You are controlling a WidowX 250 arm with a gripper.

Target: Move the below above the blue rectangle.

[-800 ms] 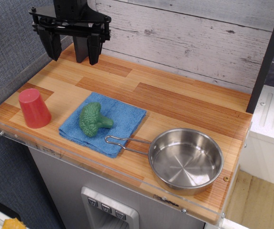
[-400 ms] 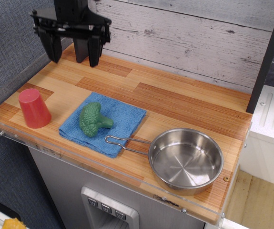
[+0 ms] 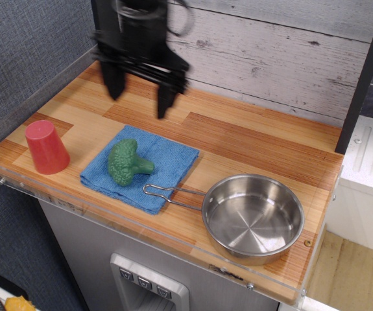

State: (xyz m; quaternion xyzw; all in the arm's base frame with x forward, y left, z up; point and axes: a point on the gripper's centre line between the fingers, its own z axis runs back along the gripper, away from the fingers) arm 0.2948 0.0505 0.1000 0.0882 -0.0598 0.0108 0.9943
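The gripper (image 3: pixel 139 96) hangs blurred, its 2 fingers spread wide, holding nothing. Just below it lies the blue towel (image 3: pixel 163 162), bearing a green broccoli toy (image 3: pixel 127 162). The steel pan (image 3: pixel 253 216) sits lower right, its handle reaching the towel's edge. A red cup (image 3: pixel 45 147) stands lower left.

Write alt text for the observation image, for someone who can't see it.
A black robot gripper, jaws open and motion-blurred, hangs over the back of a wooden counter. Below it lies a blue towel with a green broccoli toy on top, a red cup to its left and a steel pan to its right.
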